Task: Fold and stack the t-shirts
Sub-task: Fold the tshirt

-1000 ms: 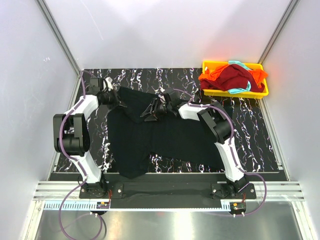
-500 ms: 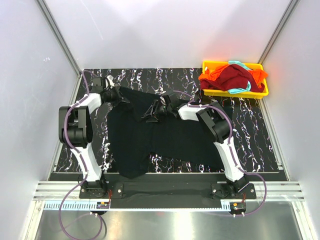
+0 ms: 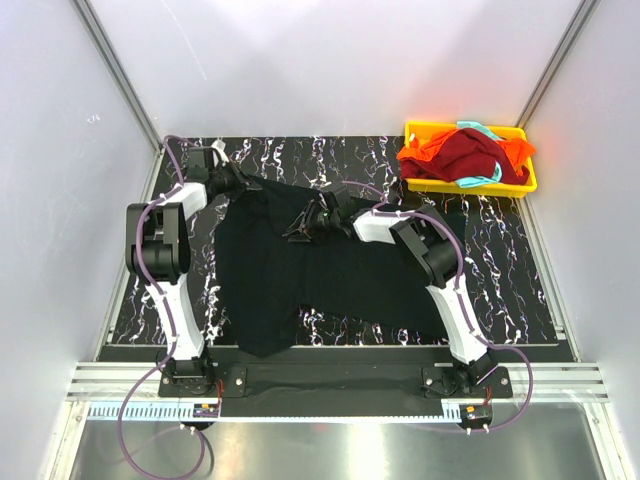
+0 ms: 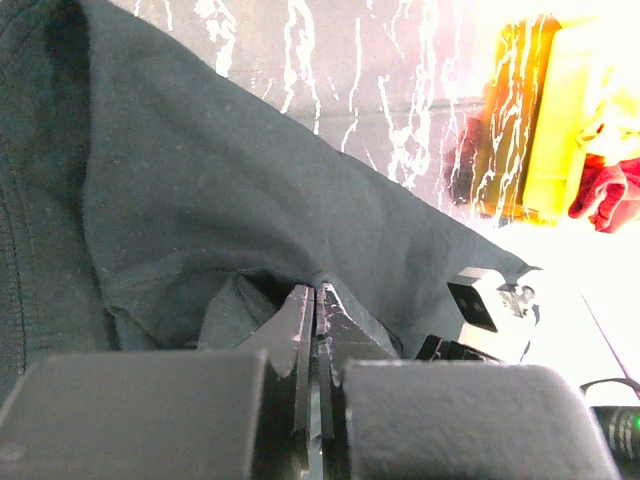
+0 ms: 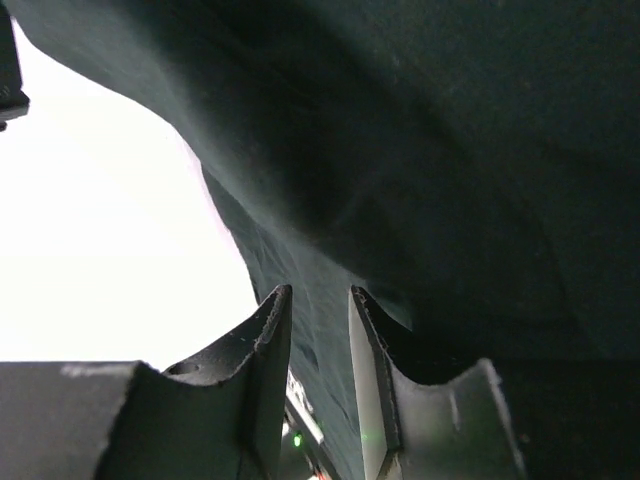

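The black t-shirt [image 3: 330,280] lies spread across the middle of the bench [image 3: 500,270], its far edge raised in two places. The left end effector [image 4: 316,300] is clenched on that edge at the far left corner, fingers pressed together over a pinch of fabric. The right end effector [image 5: 318,320] is empty over the shirt's far middle, cloth showing beyond its narrowly spaced fingers. The dark red t-shirt [image 3: 470,155], orange t-shirt [image 3: 425,160] and teal t-shirt [image 3: 482,180] are heaped in the yellow tray [image 3: 470,188] at the far right corner.
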Available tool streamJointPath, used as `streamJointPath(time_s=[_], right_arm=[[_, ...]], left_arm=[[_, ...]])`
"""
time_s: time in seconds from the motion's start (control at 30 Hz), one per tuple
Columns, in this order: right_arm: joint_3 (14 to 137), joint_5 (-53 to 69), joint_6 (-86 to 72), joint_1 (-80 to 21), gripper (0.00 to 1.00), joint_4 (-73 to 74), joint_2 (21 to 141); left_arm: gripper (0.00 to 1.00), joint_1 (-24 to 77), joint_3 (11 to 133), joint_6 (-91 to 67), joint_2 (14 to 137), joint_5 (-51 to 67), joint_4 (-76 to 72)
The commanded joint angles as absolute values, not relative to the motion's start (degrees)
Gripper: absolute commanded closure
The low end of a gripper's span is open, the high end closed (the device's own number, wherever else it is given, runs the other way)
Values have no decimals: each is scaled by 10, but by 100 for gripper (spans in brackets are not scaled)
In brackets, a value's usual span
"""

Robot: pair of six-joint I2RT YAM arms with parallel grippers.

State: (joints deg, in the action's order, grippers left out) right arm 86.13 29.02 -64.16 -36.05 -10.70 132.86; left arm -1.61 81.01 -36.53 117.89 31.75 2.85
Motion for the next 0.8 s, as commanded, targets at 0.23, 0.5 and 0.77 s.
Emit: streamJointPath(time_s=[0.23, 0.5, 0.77], right_arm=[[895, 176, -679, -381, 61, -118, 1330], [938, 135, -693, -397, 59, -97, 1357], [926, 84, -721, -410, 60, -62, 1343]], left_arm=[[98, -19, 827, -386, 1191, 332, -40], [98, -21, 834, -388, 1205, 335, -47], [98, -21, 827, -396, 1208, 345, -61]])
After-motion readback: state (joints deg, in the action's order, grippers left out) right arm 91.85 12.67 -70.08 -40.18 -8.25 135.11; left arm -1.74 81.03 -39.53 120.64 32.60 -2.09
